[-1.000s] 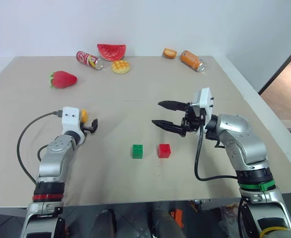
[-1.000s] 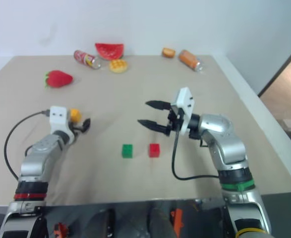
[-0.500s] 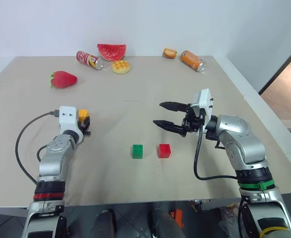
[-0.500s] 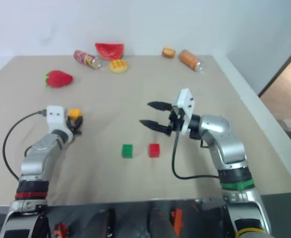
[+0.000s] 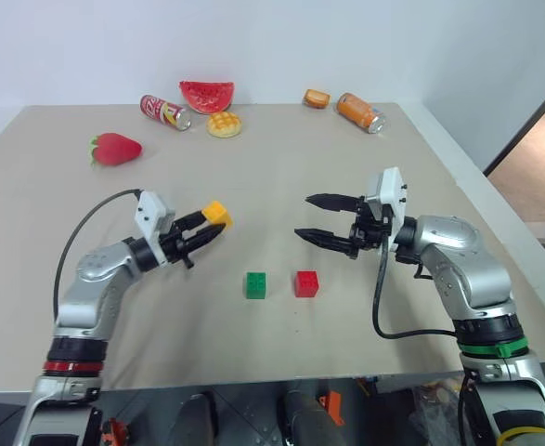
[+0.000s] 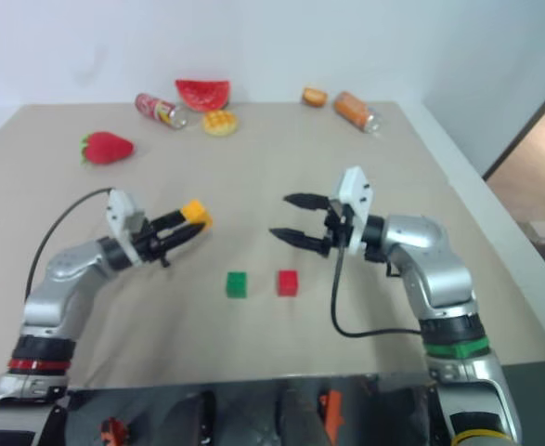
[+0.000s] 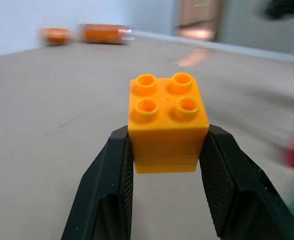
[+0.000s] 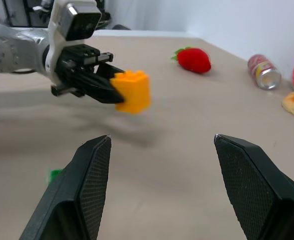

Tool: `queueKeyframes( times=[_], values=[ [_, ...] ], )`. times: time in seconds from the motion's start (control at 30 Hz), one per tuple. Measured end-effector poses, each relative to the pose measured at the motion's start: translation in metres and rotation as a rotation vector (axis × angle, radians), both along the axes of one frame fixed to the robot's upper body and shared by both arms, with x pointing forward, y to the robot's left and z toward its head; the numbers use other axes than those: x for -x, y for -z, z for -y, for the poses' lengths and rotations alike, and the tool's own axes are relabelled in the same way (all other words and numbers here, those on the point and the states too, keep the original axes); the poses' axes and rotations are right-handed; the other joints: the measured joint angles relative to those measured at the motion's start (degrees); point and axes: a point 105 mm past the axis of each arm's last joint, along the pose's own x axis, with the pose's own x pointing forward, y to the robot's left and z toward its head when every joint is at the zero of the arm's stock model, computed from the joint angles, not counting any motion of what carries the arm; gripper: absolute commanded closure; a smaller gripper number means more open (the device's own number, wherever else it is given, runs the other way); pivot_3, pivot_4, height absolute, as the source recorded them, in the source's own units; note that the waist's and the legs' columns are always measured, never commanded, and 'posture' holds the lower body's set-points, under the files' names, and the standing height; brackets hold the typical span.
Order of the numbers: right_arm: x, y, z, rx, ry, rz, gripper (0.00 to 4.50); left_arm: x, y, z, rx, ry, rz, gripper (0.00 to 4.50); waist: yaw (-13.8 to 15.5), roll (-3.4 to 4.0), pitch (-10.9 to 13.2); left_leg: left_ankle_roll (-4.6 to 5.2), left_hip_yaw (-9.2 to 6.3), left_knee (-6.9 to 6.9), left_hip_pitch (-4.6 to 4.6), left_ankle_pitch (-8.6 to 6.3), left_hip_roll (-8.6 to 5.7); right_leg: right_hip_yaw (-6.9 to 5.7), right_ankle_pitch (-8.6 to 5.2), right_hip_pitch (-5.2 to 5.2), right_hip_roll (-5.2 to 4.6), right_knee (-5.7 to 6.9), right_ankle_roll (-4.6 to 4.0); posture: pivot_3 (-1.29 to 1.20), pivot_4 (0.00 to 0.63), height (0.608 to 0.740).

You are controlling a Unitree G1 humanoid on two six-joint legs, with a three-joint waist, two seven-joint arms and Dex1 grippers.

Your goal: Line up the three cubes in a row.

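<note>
Desk (image 5: 281,177) space left of the green cube (image 5: 256,284) is open. Your left gripper (image 5: 207,226) pinches the orange cube (image 5: 217,215) by its lower half in its jaws, so it may slip or bump green; your right gripper (image 5: 326,217) waits with jaws spread.

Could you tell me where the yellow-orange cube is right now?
The yellow-orange cube is clamped in the left gripper, lifted off the table, left of and behind the green cube.

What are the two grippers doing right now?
Left gripper: closed, holding the yellow-orange cube above the table.
Right gripper: open, holding nothing.
</note>
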Motion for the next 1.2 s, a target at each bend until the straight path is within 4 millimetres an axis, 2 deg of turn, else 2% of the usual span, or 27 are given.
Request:
queueKeyframes(
  times=[0.17,0.37,0.5,0.63,0.9,1.07,1.2],
  values=[
    [0.018,0.002,0.016,0.008,-0.032,-0.054,1.11,0.018,0.008,-0.024,-0.059,0.16,-0.036,3.21,0.08,0.0,0.0,0.01,0.01,0.1,-0.04,0.0,-0.01,-0.02,-0.16,0.04,-0.09,-0.01,-0.19,0.0,0.15,0.74],
    [0.023,-0.002,0.017,-0.001,-0.035,-0.059,1.11,0.035,0.014,-0.026,-0.106,0.328,-0.078,3.21,0.07,-0.01,0.0,0.01,0.03,0.22,-0.03,0.0,-0.01,-0.02,-0.07,0.05,-0.13,-0.01,-0.2,0.0,0.15,0.74],
    [0.022,-0.002,0.018,-0.002,-0.024,-0.057,1.11,0.049,0.028,-0.025,-0.204,0.439,-0.108,3.21,0.03,0.0,0.0,0.02,0.06,0.18,-0.03,0.0,0.01,-0.01,-0.09,0.01,-0.12,-0.01,-0.24,0.0,0.15,0.74],
    [0.022,-0.003,0.017,-0.002,-0.019,-0.052,1.11,0.041,0.036,-0.027,-0.209,0.422,-0.091,3.21,0.16,-0.01,0.0,0.02,0.02,0.17,-0.07,0.0,0.01,-0.04,-0.12,-0.02,-0.1,0.0,-0.26,0.0,0.15,0.74],
    [0.027,0.0,0.017,0.01,-0.03,-0.062,1.11,0.019,0.038,-0.017,-0.238,0.41,-0.004,3.21,0.23,-0.01,0.0,0.02,0.0,0.21,-0.15,0.0,0.01,-0.05,-0.11,-0.01,-0.08,-0.01,-0.2,0.0,0.15,0.74],
    [0.036,0.012,0.031,0.061,-0.011,-0.115,1.11,0.019,0.046,-0.014,-0.277,0.438,-0.006,3.21,0.23,-0.01,0.0,0.04,0.01,0.19,-0.16,-0.02,0.0,-0.04,-0.15,0.0,-0.09,-0.01,-0.15,0.0,0.15,0.74],
    [0.041,0.016,0.036,0.087,-0.011,-0.127,1.11,0.021,0.056,-0.02,-0.334,0.447,-0.021,3.21,0.02,0.0,0.0,0.05,0.01,0.19,-0.07,-0.02,0.01,-0.04,-0.12,0.0,-0.07,0.01,-0.21,0.0,0.15,0.74]
  ],
)
